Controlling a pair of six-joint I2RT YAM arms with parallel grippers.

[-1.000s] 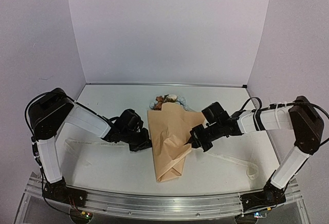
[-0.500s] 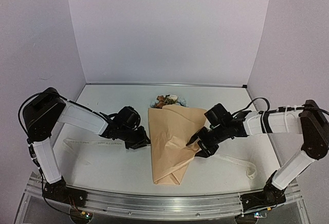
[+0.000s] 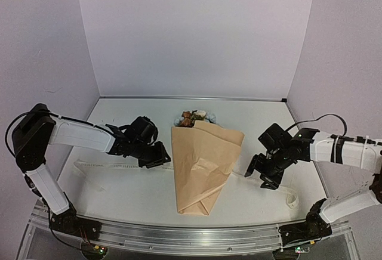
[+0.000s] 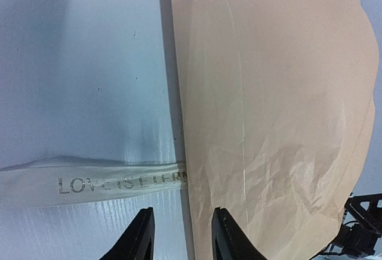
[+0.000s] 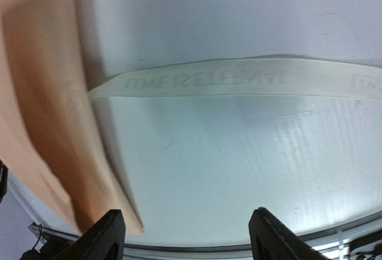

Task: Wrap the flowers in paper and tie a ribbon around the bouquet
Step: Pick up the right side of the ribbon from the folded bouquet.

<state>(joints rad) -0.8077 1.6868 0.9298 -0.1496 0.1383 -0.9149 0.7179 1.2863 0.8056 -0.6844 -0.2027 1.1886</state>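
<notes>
**Ribbon tails up for grabs**

The bouquet (image 3: 200, 164) lies centre frame, flowers (image 3: 194, 117) peeking out the top. The ribbon (image 4: 89, 183) runs beneath it and out both sides. Flanking it, the left gripper (image 3: 156, 157) and right gripper (image 3: 258, 176) have jaws parted, holding nothing. Best play, I'd say: each pinches its ribbon tail close to the paper (image 4: 268, 123), lifts, then crosses over without dragging the bouquet.
</notes>
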